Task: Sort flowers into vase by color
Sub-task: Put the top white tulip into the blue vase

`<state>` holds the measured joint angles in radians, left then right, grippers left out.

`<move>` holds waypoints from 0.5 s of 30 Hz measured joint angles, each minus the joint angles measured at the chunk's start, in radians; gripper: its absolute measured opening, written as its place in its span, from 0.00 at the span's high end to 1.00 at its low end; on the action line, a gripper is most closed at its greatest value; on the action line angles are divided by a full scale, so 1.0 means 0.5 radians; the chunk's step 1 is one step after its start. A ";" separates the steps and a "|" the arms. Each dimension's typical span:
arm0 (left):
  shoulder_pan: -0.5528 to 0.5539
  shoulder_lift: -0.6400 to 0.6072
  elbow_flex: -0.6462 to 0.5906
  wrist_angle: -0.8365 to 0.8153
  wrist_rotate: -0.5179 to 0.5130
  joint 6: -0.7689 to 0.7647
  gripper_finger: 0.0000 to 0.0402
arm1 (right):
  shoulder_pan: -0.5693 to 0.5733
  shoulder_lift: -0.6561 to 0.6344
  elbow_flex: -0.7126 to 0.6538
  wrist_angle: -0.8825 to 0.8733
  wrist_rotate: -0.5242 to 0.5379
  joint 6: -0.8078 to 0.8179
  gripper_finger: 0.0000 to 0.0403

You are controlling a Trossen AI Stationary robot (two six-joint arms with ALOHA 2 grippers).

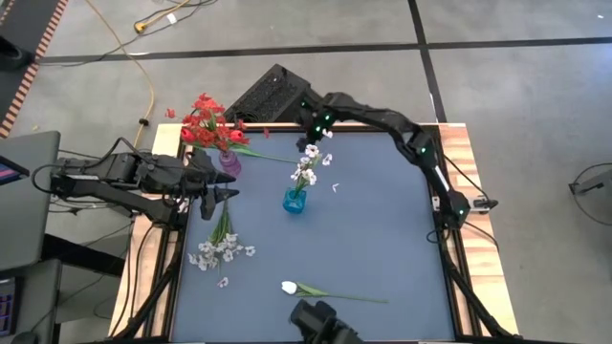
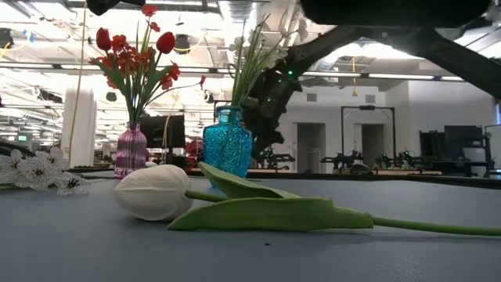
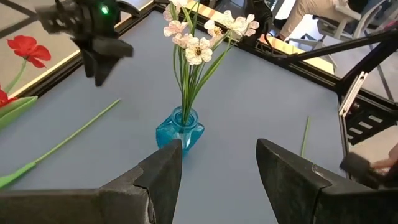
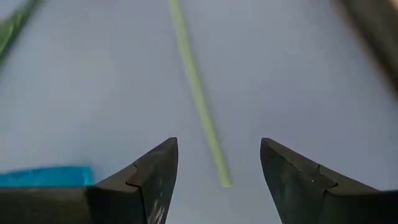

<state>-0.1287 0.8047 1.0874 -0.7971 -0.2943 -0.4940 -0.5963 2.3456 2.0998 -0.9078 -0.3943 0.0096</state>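
A purple vase (image 1: 229,161) holds red flowers (image 1: 205,120). A blue vase (image 1: 295,201) holds a white blossom spray (image 1: 308,162). A red tulip (image 1: 237,137) lies flat beside the purple vase, with its green stem (image 4: 198,93) running toward the blue vase. A loose white blossom spray (image 1: 222,244) and a white tulip (image 1: 289,287) lie flat on the mat nearer the front. My right gripper (image 1: 311,134) is open and hovers over the free end of that stem (image 4: 225,182). My left gripper (image 1: 229,187) is open and empty, and it faces the blue vase (image 3: 180,130) from the table's left.
A small white petal (image 1: 335,187) lies right of the blue vase. The white tulip's long stem (image 1: 354,298) stretches along the near edge. A black keyboard-like object (image 1: 271,94) sits past the far edge. Bare blue mat (image 1: 382,229) fills the right half.
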 joint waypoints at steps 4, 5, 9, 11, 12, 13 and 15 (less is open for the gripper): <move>-0.001 0.000 0.000 0.000 0.002 -0.042 0.52 | 0.077 0.001 0.002 -0.047 0.178 -0.107 0.37; -0.001 0.000 0.000 -0.001 0.002 -0.048 0.52 | 0.096 0.001 0.002 -0.054 0.294 -0.130 0.37; -0.001 0.000 0.000 0.000 0.001 -0.053 0.52 | 0.168 0.001 0.002 -0.085 0.463 -0.232 0.37; -0.001 0.000 0.000 0.000 0.001 -0.053 0.52 | 0.222 0.020 0.004 -0.070 0.482 -0.262 0.37; -0.001 0.000 0.000 0.000 0.000 -0.053 0.52 | 0.242 0.027 0.004 -0.069 0.506 -0.274 0.37; -0.001 0.000 0.000 0.000 0.000 -0.053 0.52 | 0.263 0.036 0.001 -0.070 0.572 -0.278 0.37; -0.001 0.000 0.000 0.003 0.000 -0.066 0.52 | 0.295 0.083 0.000 -0.024 0.689 -0.276 0.37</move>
<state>-0.1290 0.8049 1.0874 -0.7956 -0.2943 -0.5270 -0.4488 2.3872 2.1001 -0.9197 -0.0497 -0.1285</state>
